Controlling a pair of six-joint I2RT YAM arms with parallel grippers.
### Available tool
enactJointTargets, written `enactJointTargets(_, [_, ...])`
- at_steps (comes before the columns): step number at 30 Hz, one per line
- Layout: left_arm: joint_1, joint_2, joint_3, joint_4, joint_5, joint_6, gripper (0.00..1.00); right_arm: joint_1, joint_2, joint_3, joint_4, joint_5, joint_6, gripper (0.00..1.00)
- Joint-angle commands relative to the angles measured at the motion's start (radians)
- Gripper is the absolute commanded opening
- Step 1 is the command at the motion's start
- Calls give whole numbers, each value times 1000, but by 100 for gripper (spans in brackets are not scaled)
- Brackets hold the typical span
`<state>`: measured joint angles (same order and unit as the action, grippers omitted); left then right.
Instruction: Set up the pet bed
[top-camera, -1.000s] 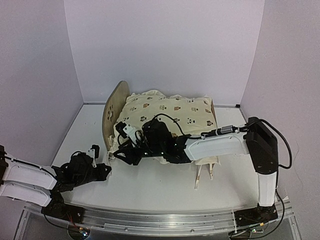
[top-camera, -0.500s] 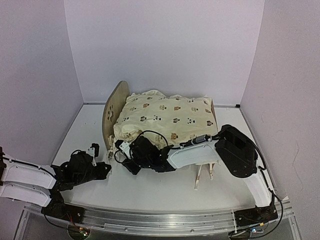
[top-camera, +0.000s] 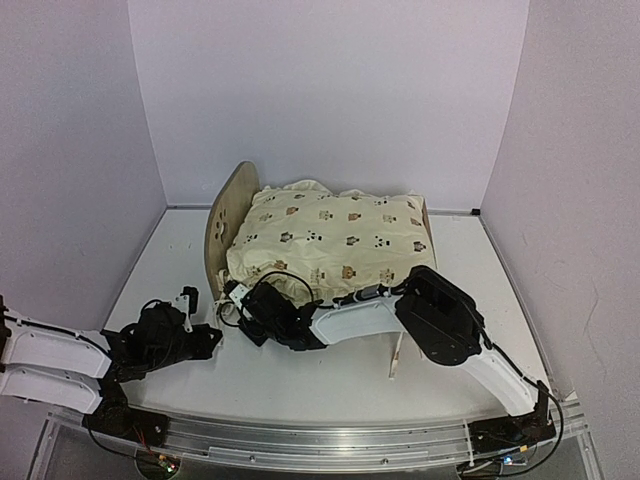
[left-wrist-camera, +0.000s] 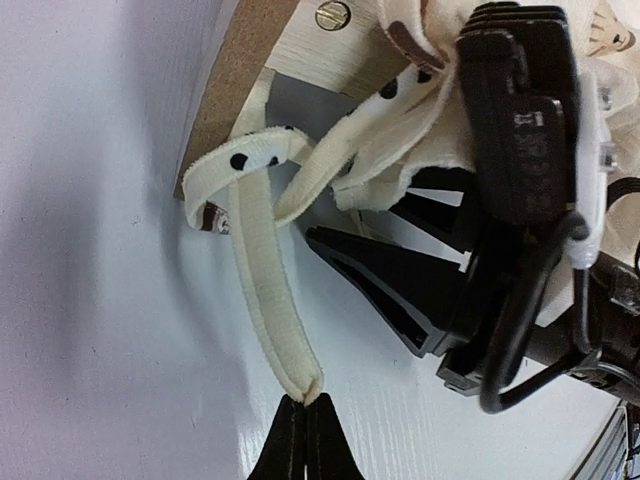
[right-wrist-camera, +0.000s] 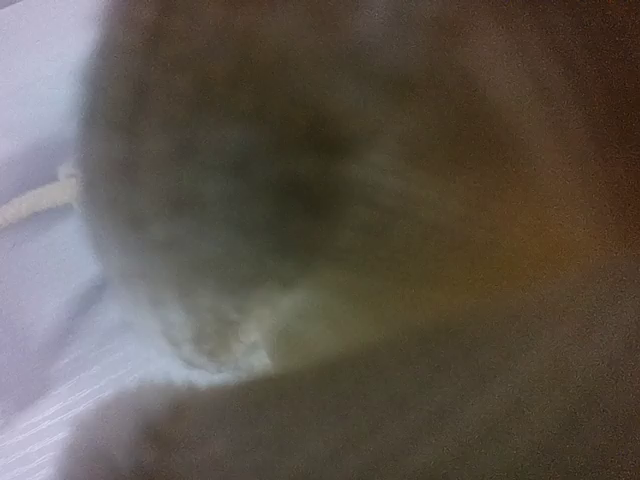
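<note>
The pet bed is standing mid-table toward twelve o'clock, with the cushion lying on it. At its eight o'clock the left gripper is pinching a cushion tie, so fastening probably remains. The right gripper is working at seven o'clock, and it is partly open.

the cushion is laid on the pet bed. the right pincer is pressed against its near corner by the headboard, and the left pincer is held low over the surface nearby.
</note>
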<state>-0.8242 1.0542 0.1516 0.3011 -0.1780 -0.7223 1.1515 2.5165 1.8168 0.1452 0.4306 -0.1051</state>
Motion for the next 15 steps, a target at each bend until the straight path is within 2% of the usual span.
enactJointTargets(1, [0, -29, 37, -7, 1, 20, 0, -19, 45, 46, 19, 67, 26, 38])
enactJointTargets(2, [0, -31, 37, -8, 0, 22, 0, -19, 51, 49, 19, 64, 31, 35])
enactJointTargets(7, [0, -32, 46, -19, -5, 25, 0, -19, 35, 25, 25, 77, 31, 0])
enactJointTargets(15, [0, -66, 100, -103, -48, 30, 0, -18, -225, -187, -45, 25, -1, 0])
